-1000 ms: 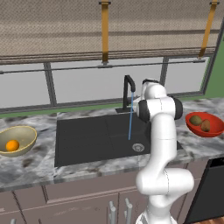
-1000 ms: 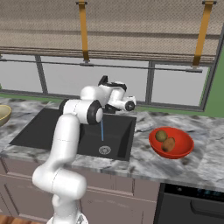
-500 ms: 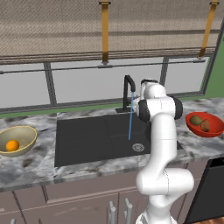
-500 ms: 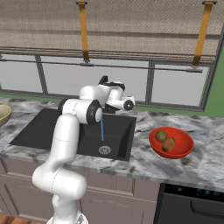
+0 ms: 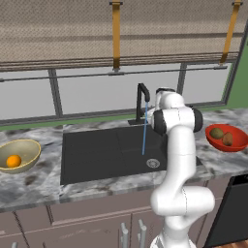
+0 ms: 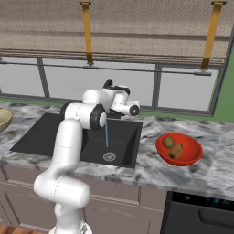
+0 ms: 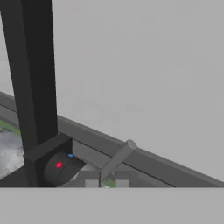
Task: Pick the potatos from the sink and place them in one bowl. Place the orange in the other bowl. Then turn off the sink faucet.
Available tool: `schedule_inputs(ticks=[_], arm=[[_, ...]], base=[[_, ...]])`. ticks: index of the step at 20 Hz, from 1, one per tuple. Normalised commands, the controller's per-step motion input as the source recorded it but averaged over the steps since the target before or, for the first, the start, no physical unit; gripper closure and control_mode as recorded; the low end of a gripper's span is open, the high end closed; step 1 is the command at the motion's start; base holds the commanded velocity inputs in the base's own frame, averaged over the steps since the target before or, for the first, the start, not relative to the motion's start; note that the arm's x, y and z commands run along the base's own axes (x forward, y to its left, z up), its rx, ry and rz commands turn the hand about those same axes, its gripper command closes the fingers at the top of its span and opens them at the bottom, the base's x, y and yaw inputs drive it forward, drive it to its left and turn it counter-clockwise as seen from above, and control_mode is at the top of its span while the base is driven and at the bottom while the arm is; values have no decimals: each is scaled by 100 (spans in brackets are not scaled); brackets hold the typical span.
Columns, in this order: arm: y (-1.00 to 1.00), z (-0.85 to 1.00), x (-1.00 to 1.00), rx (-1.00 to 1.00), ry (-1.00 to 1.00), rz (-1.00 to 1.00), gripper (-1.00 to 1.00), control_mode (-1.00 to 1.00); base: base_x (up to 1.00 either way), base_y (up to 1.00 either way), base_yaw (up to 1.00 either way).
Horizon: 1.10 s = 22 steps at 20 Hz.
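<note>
left base view: behind-left of arm, looking forward and down. right base view: same, from behind-right. both share the sink (image 5: 104,152), faucet (image 5: 142,99) and red bowl (image 6: 191,157). hand view: close on faucet base, facing the window (image 7: 144,65).

Pincer (image 7: 106,180) shut on grey faucet lever (image 7: 117,159); black faucet (image 7: 37,87) left.

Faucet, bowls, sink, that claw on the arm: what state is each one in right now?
sink faucet: on, water streaming down.
sink: no fruit inside.
red bowl: holds both potatos.
tan-yellow bowl: holds the orange.
gripper: shut, at the faucet's grey lever.
</note>
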Motion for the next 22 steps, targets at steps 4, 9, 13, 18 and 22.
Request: schedule_inputs(ticks=[4,9,13,18,22], arm=[[1,0,22,10,0,20,100,-100],[0,0,27,10,0,19,100,-100],[2,0,15,1,0,0,100,-100],[32,0,1,0,0,-1,100,-100],[42,0,8,0,0,-2,100,-100]], base=[[0,0,0],[0,0,0],[0,0,0],[0,0,0],[0,0,0]])
